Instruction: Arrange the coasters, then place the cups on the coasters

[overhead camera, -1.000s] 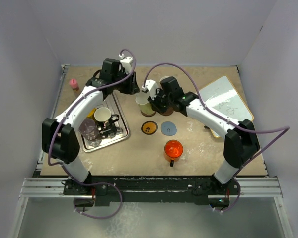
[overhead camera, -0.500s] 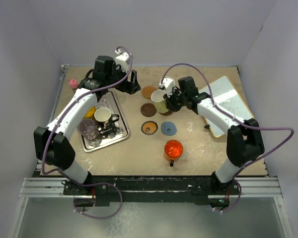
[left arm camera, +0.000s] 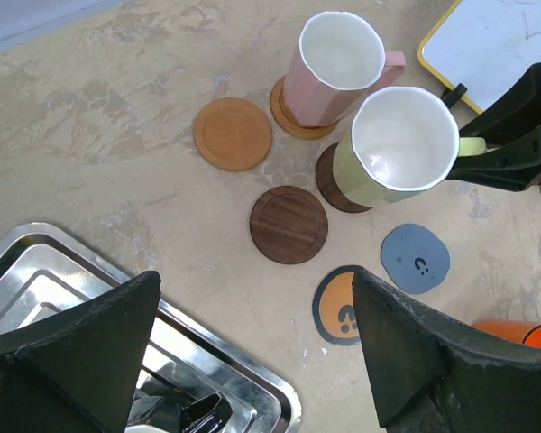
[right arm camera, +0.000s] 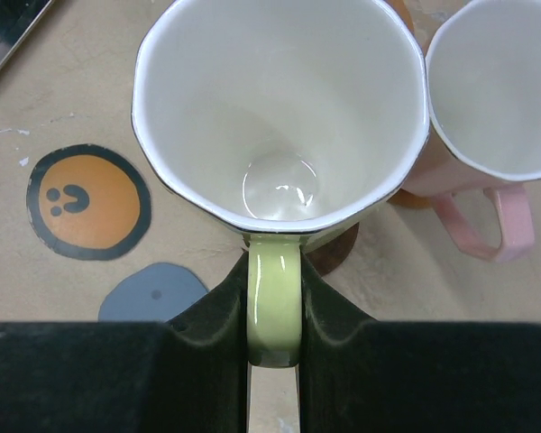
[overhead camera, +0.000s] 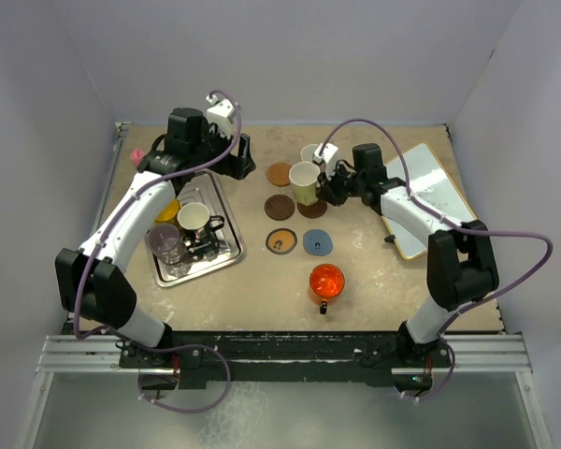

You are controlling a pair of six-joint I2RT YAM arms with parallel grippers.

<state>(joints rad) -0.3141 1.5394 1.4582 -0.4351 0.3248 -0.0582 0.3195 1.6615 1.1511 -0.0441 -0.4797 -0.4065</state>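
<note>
Over dark coaster [left arm camera: 328, 183]: cream-green cup [left arm camera: 404, 140] upright, handle [right arm camera: 274, 298] in right hand [overhead camera: 326, 183]

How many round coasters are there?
6. Bare: light wooden coaster, dark wooden coaster, grey-blue coaster, black-rimmed orange coaster. Brown coaster under the pink mug; reddish-brown coaster under the pale green mug. More may be hidden.

You see only part of the dark brown coaster [right arm camera: 335, 251] under the pale cream-green mug [right arm camera: 279, 99], so you cannot tell whether the mug rests on it. The right wrist view's edge cuts off the pink mug [right arm camera: 496, 90]. The left wrist view crops the red-orange mug [left arm camera: 527, 336] at its bottom corner. From above, the left arm [overhead camera: 131, 208] covers most of the yellow mug [overhead camera: 168, 210].
</note>
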